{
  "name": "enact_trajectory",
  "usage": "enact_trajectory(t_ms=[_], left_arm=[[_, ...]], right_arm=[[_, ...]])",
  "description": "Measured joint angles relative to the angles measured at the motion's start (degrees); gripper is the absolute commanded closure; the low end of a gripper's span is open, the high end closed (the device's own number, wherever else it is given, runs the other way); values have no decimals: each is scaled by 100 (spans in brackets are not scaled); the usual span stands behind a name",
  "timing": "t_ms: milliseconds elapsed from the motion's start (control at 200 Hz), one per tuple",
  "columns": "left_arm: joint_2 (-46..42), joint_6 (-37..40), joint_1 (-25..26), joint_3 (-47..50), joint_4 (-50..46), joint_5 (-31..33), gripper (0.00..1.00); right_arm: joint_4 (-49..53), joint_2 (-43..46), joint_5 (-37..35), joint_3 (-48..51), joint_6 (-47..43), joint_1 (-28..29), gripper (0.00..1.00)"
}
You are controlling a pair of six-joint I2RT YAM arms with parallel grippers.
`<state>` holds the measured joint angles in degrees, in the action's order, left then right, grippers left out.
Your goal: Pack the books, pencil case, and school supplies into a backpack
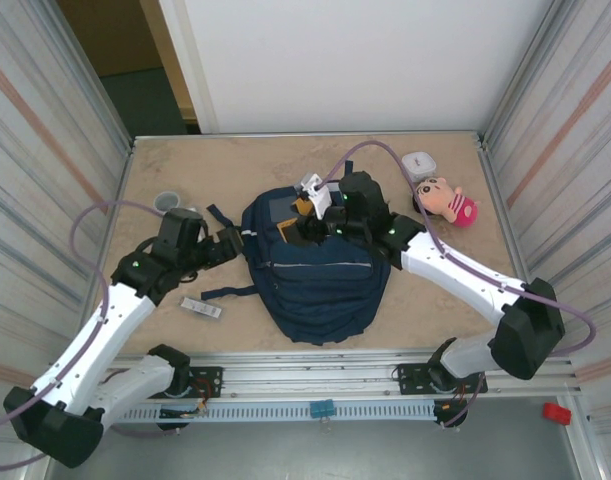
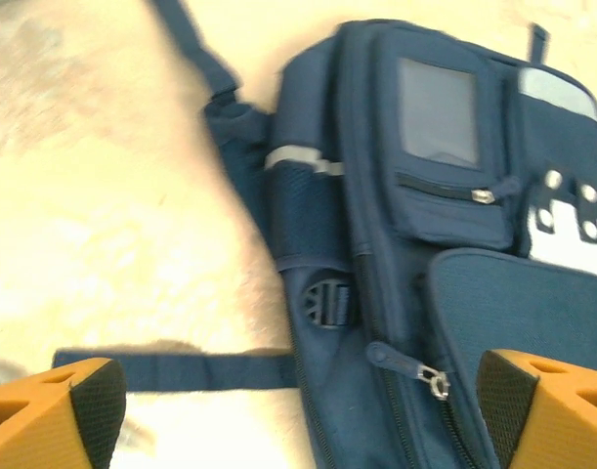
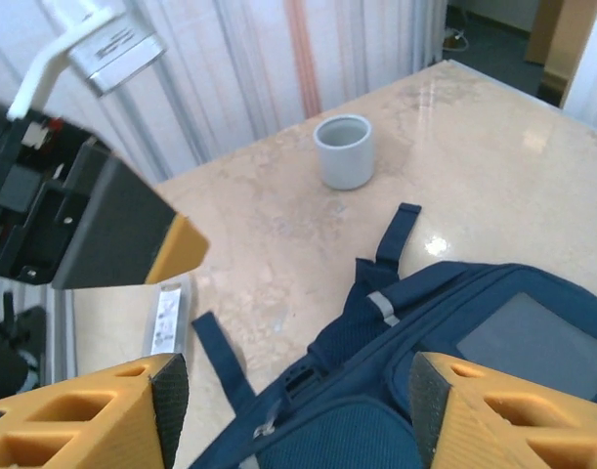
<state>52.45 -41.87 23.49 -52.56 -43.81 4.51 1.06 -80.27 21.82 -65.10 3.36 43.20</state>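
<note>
The navy-blue backpack (image 1: pixel 315 275) lies flat in the middle of the table, front pockets up. My left gripper (image 1: pixel 230 240) is at its left side, open; in the left wrist view its fingertips (image 2: pixel 95 405) straddle a strap (image 2: pixel 181 371) and the backpack's side (image 2: pixel 376 293), gripping nothing. My right gripper (image 1: pixel 297 220) hovers open over the backpack's top left part (image 3: pixel 454 332), with nothing between its pads (image 3: pixel 171 396). One of the school supplies, a small silver-grey bar (image 1: pixel 200 308), lies on the table left of the backpack (image 3: pixel 166 313). The books and pencil case are out of view.
A grey cup (image 1: pixel 168 203) stands at the back left (image 3: pixel 344 151). A pink-clothed doll (image 1: pixel 450 202) and a small white rounded case (image 1: pixel 418 162) lie at the back right. Striped curtains close in both sides. Loose straps trail left of the backpack.
</note>
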Motion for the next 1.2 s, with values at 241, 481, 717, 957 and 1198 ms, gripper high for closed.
enact_trajectory(t_ms=[241,481,717,957,1198], left_arm=[[238,-1405,-691,2,-1381,-15,1],[339,-2579,-826,474,-2090,140,12],[579,-3333,-876,1027,-2015,133,7],[1163,-3630,-876,1394,-1526,105,11],[1366,-3766,-883,1685,-914,61,13]], right_arm=[[-22,-450,-129,-295,579,0,37],[70,-501,-212,-337,697,-17,36],[284,-501,-210,-339,691,-22,36],[380,-501,-103,-339,647,-39,36],[479,-501,114,-369,610,-48,36]])
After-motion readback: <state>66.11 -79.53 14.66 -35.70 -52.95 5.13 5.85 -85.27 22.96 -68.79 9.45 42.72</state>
